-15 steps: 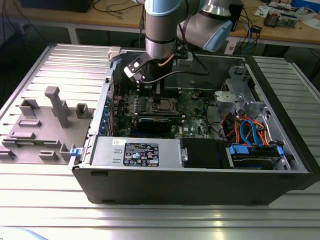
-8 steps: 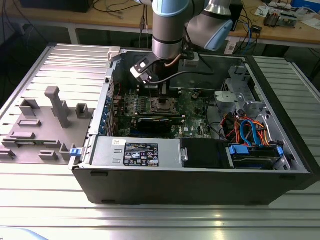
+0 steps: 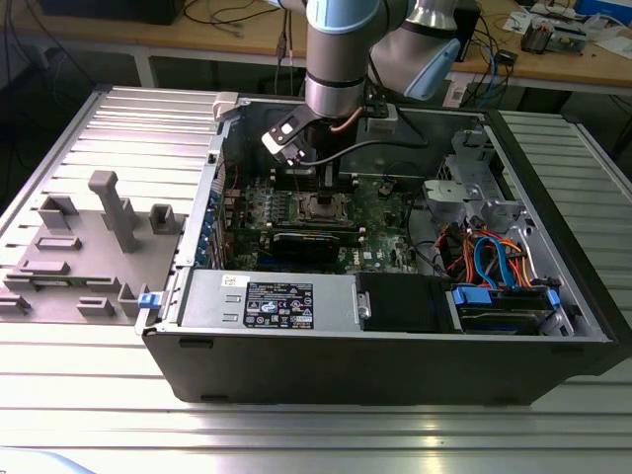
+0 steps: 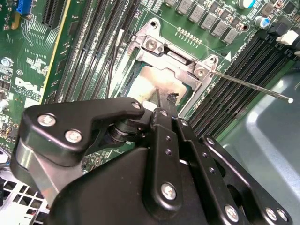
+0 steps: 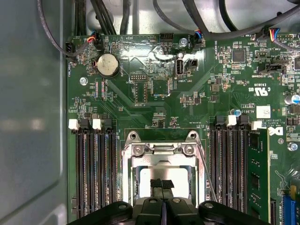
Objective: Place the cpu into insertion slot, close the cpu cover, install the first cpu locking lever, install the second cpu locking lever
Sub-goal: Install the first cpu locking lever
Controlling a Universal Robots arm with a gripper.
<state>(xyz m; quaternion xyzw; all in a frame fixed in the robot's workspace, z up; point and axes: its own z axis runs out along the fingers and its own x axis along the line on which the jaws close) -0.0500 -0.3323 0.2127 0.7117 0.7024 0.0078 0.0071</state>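
Gripper (image 5: 162,183) first: its two black fingers are pressed together with nothing between them, and in both wrist views the tips stand over the middle of the insertion slot (image 3: 331,210), on or just above the metal there; whether they actually touch I cannot tell. In the exterior view the arm comes down from twelve o'clock into the open computer case (image 3: 395,346), and the slot sits near the middle of the green board (image 3: 385,212) — the blue and orange cables (image 3: 489,259) lie off toward four o'clock from it, and the grey fixture tray (image 3: 59,267) lies outside the case at nine o'clock, the exterior view's left. The cpu (image 5: 149,182) is already seated: its pale top shows through the square window of the cpu cover (image 5: 161,161), which appears to lie flat over it, between the banks of memory slots (image 5: 93,173). So the first two steps look done. One thin wire locking lever (image 4: 248,86) juts free from a corner of the socket out over the slots beside it, clearly not hooked down — that step is open by my reading. The other lever's state I cannot make out.
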